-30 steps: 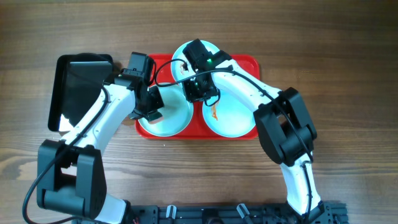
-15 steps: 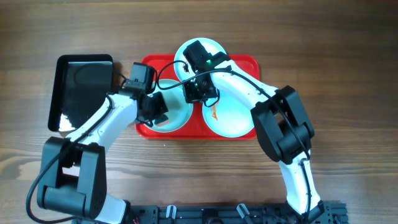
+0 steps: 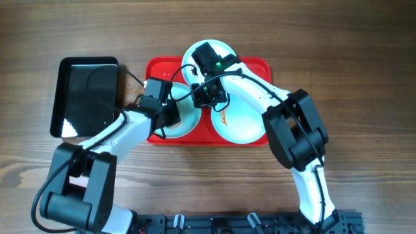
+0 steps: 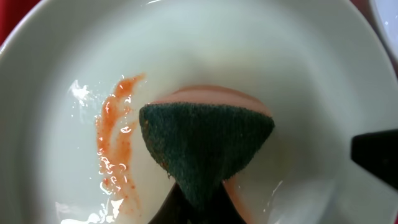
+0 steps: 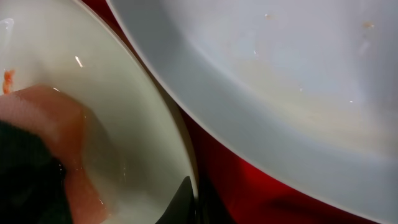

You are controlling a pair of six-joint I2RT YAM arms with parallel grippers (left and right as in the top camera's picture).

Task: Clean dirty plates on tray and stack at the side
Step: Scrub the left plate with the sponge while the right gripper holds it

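Nearest the onlooker, the left gripper [image 4: 196,206] is clamped on a green-faced sponge [image 4: 205,146], pressed into the front-left plate [image 4: 261,56] on the red tray [image 3: 255,67]. An orange sauce smear [image 4: 115,149] lies just beside the sponge, not yet wiped. Beyond it, the right gripper [image 3: 209,96] sits at that plate's rim; whether its jaws are pinching the rim or merely resting there cannot be told. If the rim is not held, a hard scrub could skid the plate into its neighbours or ride it up over them, and a sideways stroke may only spread the sauce. The front-right plate [image 3: 246,125], also smeared, and the far plate [image 3: 188,55] crowd close, with both wrists and a cable bunched above them. The black tray [image 3: 84,97] waits at the left.
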